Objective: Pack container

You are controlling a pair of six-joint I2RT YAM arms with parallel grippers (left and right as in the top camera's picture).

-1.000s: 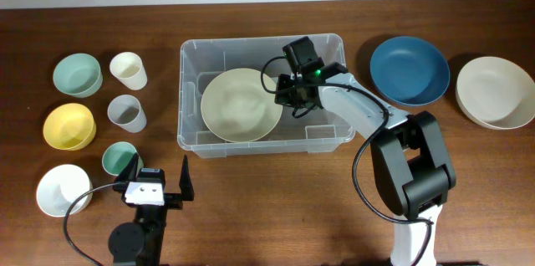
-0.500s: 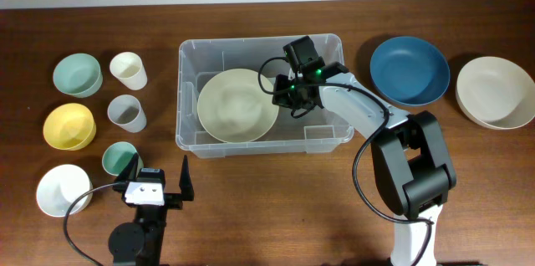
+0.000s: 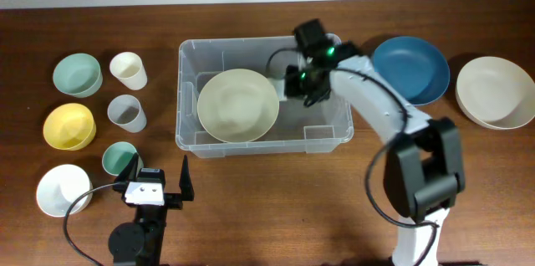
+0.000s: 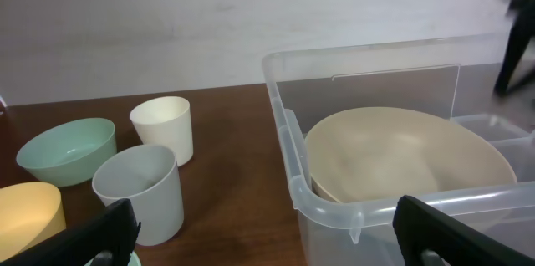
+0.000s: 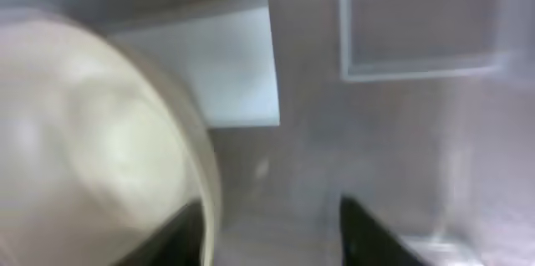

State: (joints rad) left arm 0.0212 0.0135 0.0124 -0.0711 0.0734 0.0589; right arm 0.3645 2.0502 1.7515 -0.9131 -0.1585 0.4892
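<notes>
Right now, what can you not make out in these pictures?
- Right wrist view: motion blur; whether the right gripper touches the cream bowl is unclear.
- Overhead: its own wrist covers it.
- Left wrist view: yellow bowl cut by the edge; right arm blurred.

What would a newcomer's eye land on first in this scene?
The clear plastic container mid-table, with a big cream bowl lying in its left half. The right gripper hangs open over the container, just right of that bowl. Next comes the dark blue bowl on the wood to the container's right.
</notes>
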